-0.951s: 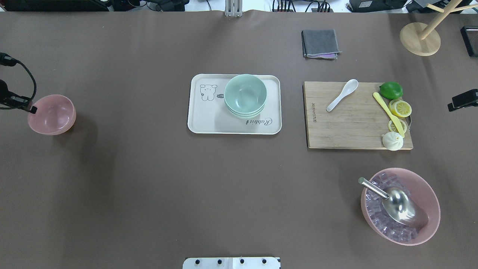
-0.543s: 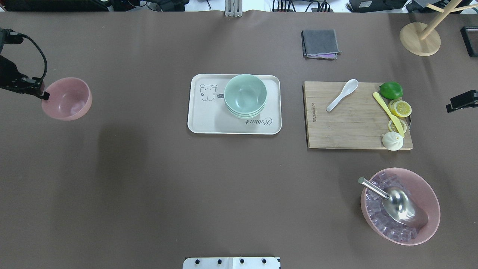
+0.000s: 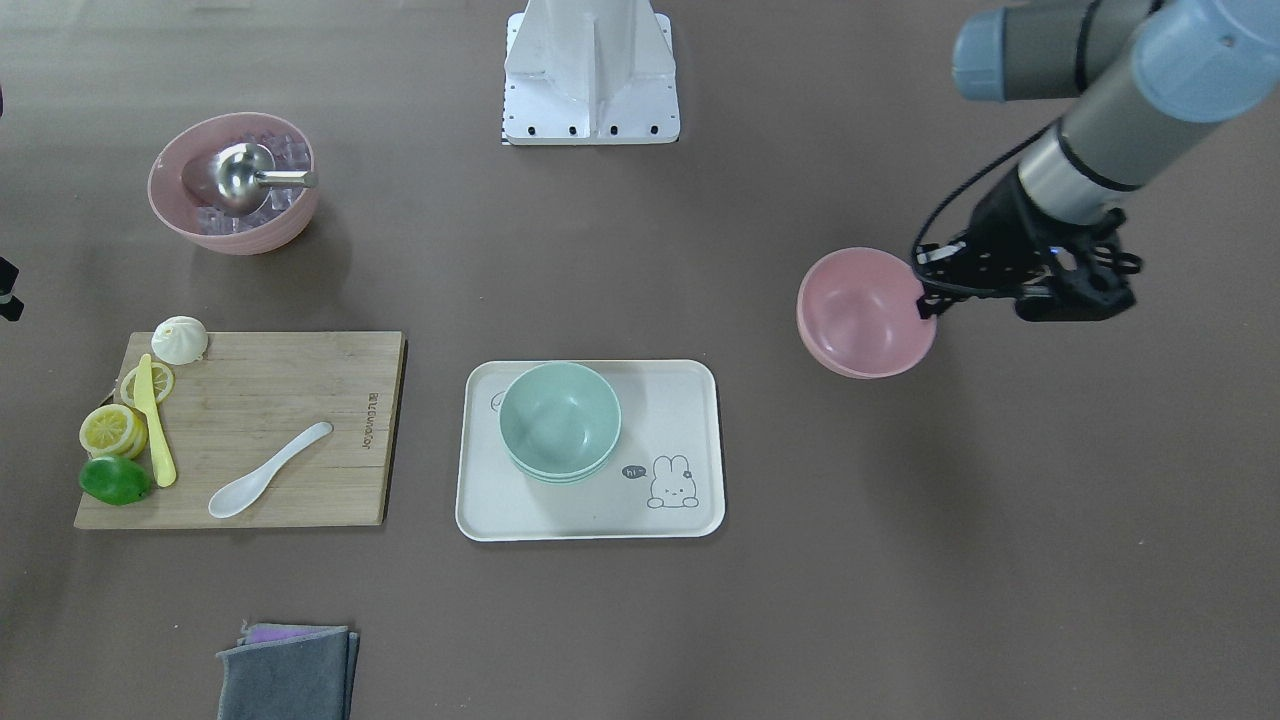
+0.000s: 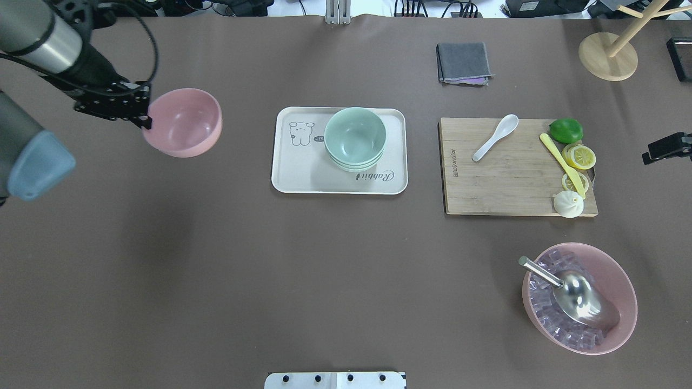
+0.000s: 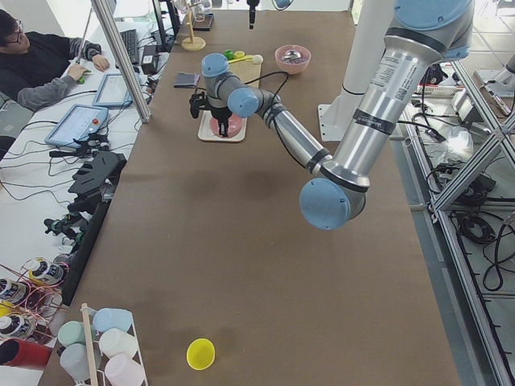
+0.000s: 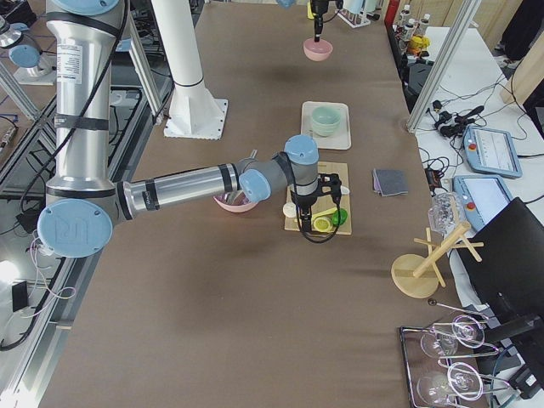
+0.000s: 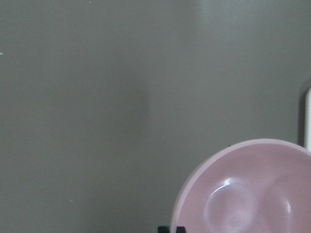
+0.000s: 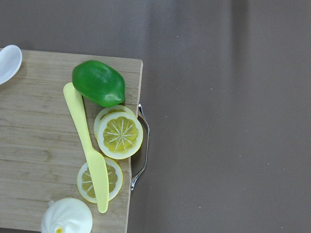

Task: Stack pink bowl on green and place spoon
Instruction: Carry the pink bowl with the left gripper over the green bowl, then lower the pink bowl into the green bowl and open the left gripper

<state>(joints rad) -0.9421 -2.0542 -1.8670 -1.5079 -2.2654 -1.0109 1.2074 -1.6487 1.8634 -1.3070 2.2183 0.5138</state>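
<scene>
- Throughout, 12 o'clock points away from the robot across the desk [image 4: 346,281], as in the overhead view.
- Nearest, at 4 o'clock from the desk's middle: a large pink bowl [image 4: 627,302] of clear cubes, with a metal scoop [image 4: 586,302] lying in it, handle toward 10 o'clock.
- Farther out, at 3 o'clock from the middle: a wooden cutting board [image 4: 503,186].
- The spoon [image 4: 494,138] lies on the board's far half, scoop toward 1 o'clock.
- Along the board's 3 o'clock edge, near to far: a white bun [image 4: 568,204], lemon slices [image 4: 579,156] with a yellow knife [image 4: 565,165] lying across one of them, and a lime [image 4: 566,130].
- Right pincer [image 4: 667,147]: at the 3 o'clock margin, beyond the board's edge and touching nothing; whether its jaws stand wide or narrow cannot be told.
- Centre: a cream tray [image 4: 294,175] bearing the green bowls [image 4: 355,135], nested mouth up on the tray's far, 3 o'clock part.
- At 9 o'clock of the tray and apart from it: the pink bowl [image 4: 184,123], mouth up and empty.
- Left pincer [image 4: 145,120]: clamped on the pink bowl's rim at the bowl's 9 o'clock side.
- In the exterior right view the pink bowl hangs under the pincer, clear of the desk.
- Farthest, at 1 o'clock: a folded grey cloth [image 4: 464,63]; at 2 o'clock: a wooden stand [image 4: 608,56].
</scene>
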